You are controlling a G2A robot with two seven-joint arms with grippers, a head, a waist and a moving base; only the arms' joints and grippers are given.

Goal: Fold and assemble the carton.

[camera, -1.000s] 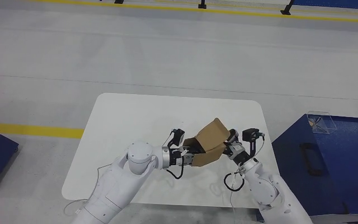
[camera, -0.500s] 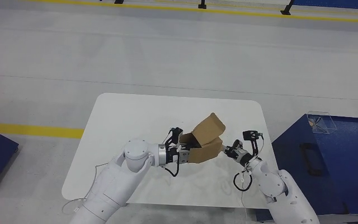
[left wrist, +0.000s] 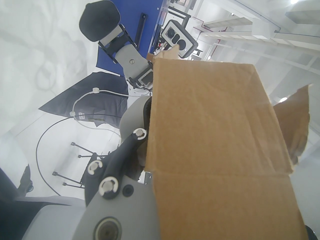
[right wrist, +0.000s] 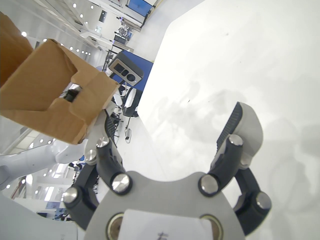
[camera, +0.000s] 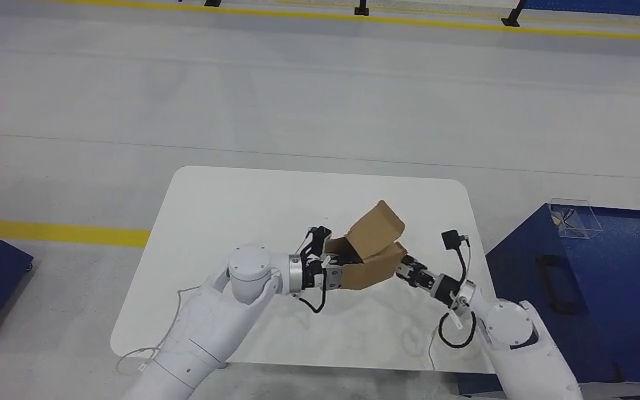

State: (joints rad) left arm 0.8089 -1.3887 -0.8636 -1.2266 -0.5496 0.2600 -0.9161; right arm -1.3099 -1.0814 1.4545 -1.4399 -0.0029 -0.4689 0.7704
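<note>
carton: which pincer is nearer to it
Left. The left pincer grips the carton at one end; the right pincer is open beside the opposite end, holding nothing.

The carton (camera: 372, 243) is plain brown cardboard; the right tool (right wrist: 172, 123) has a grey body, black links, silver bolts and black ribbed pads (right wrist: 228, 123); the tabletop (camera: 230, 210) beneath it is white; the cabinet (camera: 590, 300) beyond it is deep blue; the floor (camera: 300, 90) is pale grey with a yellow stripe (camera: 70, 233).
</note>
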